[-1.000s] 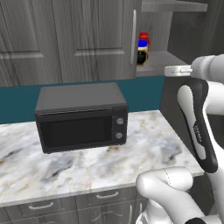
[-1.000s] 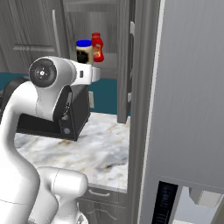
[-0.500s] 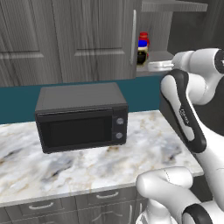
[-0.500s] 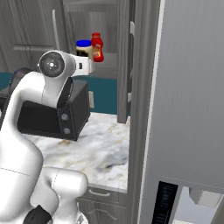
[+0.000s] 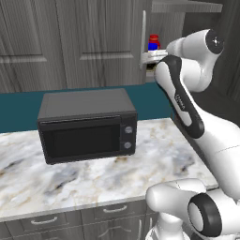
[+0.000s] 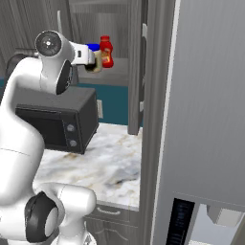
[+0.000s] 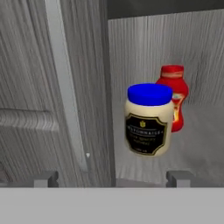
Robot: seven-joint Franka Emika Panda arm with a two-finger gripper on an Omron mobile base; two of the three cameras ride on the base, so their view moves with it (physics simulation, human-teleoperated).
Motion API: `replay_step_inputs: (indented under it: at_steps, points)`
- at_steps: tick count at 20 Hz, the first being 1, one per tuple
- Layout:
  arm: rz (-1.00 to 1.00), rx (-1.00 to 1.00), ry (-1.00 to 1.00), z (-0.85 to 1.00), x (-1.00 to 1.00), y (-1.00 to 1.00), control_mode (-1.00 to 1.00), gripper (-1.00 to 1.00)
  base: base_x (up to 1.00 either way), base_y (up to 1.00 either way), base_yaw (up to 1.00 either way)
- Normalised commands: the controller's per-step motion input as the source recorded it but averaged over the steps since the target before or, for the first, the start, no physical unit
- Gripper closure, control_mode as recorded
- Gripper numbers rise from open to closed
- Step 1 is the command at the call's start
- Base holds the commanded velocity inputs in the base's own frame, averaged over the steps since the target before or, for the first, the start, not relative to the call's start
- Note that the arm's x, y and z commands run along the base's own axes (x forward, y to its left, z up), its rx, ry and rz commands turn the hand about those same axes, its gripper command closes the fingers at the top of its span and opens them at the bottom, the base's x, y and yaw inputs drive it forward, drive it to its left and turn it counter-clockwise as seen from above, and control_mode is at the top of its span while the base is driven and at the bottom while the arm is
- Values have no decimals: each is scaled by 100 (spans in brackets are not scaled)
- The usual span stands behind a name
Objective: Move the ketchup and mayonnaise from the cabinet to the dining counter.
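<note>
- Two condiment containers stand together on a shelf inside the open cabinet point(image 7: 153, 48): the mayonnaise point(image 7: 148, 119), a cream jar with a blue lid and a dark label, and the ketchup point(image 7: 174, 96), an all-red bottle.
- Seen from the hand, the mayonnaise stands in front, and the ketchup is just behind it to the right, partly covered by the jar.
- From the right base view, the ketchup point(image 6: 106, 51) is upright on the shelf, and the blue lid of the mayonnaise point(image 6: 93, 47) peeks out beside the hand.
- From the left base view, the blue lid of the mayonnaise point(image 5: 153, 46) and the red cap of the ketchup point(image 5: 153, 37) show just above the hand.
- Both fingers point(image 7: 46, 179) are spread wide and grip nothing; the jar sits ahead of them, beyond their two tips and not touched.
- A cabinet door point(image 7: 65, 87) with a long silver handle stands at the left of the hand view.
- Below the cabinet, a black microwave point(image 5: 87, 124) sits on a marble bench point(image 5: 93, 173) with a teal wall behind.
- A tall grey panel point(image 6: 201, 105) fills the right side of the right base view.
</note>
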Motion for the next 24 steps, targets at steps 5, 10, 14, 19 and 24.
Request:
replay_step_inputs:
  at_steps: [5,10,14,19,24]
  points:
    - [0,0,0,4,50,36,-100,-100,0,0,0]
    - [0,0,1,1,53,31,-100,-100,0,0,0]
    - [0,-3,2,-2,72,25,-100,-100,0,0,0]
    - [0,-8,3,-15,81,21,-100,-100,0,0,0]
    - [0,0,3,-13,63,24,-100,100,0,0,0]
